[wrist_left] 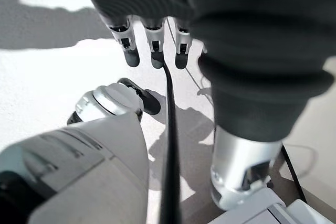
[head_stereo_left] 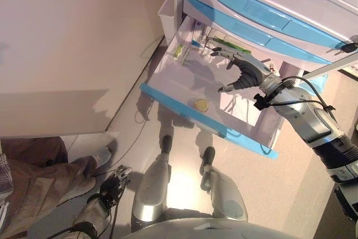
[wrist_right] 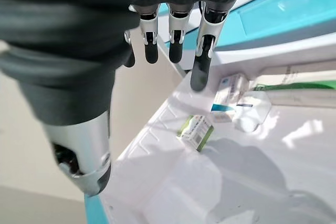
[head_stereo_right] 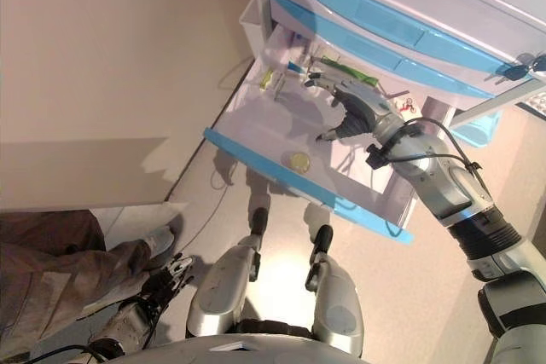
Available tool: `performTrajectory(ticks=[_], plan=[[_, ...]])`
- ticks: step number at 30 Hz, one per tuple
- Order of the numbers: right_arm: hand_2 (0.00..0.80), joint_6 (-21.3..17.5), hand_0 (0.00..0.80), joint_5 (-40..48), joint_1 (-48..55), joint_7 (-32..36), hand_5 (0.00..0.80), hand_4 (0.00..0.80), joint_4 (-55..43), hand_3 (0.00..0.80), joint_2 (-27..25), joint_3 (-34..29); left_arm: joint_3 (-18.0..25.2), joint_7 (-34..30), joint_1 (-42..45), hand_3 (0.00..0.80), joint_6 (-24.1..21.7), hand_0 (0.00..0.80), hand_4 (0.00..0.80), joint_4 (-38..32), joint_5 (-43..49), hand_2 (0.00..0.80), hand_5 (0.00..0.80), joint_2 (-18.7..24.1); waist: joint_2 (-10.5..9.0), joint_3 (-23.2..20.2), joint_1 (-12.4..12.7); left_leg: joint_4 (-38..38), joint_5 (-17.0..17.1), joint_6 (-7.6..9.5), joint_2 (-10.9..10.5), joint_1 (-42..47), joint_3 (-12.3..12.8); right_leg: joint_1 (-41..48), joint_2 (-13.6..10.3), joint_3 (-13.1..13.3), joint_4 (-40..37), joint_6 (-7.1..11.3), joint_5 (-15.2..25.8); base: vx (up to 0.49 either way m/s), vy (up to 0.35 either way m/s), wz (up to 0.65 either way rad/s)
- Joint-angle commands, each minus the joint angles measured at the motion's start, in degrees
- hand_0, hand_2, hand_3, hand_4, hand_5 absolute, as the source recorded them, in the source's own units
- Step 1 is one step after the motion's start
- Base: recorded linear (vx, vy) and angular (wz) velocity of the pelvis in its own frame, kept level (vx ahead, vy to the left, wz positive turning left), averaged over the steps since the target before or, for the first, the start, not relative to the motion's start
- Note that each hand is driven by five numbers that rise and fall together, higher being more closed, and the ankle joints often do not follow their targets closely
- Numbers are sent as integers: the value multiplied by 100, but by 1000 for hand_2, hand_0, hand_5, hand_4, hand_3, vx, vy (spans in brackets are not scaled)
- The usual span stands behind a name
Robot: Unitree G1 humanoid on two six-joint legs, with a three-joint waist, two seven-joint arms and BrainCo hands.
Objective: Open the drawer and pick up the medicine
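White plastic with pale-blue fronts — that is the tall drawer cabinet [head_stereo_left: 268,9], and its lowest drawer, a shallow white tray with a blue front edge [head_stereo_left: 201,118], stands pulled well out over the pale floor [head_stereo_left: 72,37]. Inside it the medicine lies toward the back: a small green-and-white medicine box [wrist_right: 195,131] near the drawer's left wall, a white-and-blue carton [wrist_right: 227,94] just behind it next to a small white bottle [wrist_right: 251,113], and a long white-and-green box [head_stereo_left: 226,43] along the drawer's back edge. A small round yellowish object [head_stereo_left: 201,104] sits alone near the blue front edge, well apart from the boxes.

The right hand [head_stereo_left: 243,71] hangs over the middle of the open drawer, fingers [wrist_right: 201,61] straight and a little spread, the thumb apart from them; they hold nothing and touch none of the boxes (the right wrist view shows the dark tips above the green-and-white box with open air between). The left hand [head_stereo_right: 158,287] hangs low at the robot's side above the floor, far from the cabinet, its fingers [wrist_left: 153,45] relaxed and empty.

A person's leg in brown trousers, with a light shoe [head_stereo_left: 98,158], shows on the floor beside the left hand.
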Motion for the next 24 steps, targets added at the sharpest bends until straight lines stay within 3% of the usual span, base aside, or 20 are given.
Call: performTrajectory(ticks=[1,11,24], plan=[[0,-29,0,-323,32,-114,0,0,-316,0,-272,86,49,69,496,0,13,0,0,75,7,0,0,105,-226,-479,25,418,-653,-77,76,-238,58,-104,-127,-24,22,305,90,0,0,0],[0,-198,0,-771,-19,-111,0,0,-2,0,-520,414,24,106,416,0,-7,0,0,80,-85,0,0,229,-334,-409,68,473,-653,-69,72,-349,22,-147,-87,-78,20,309,109,-2,-3,0],[0,-501,0,-1617,-503,-233,0,0,409,0,-450,1418,-57,129,244,0,-33,0,0,91,-191,0,0,331,-331,-209,250,570,-647,-43,-23,-567,-119,-281,-101,-194,100,301,102,-17,-5,5]])
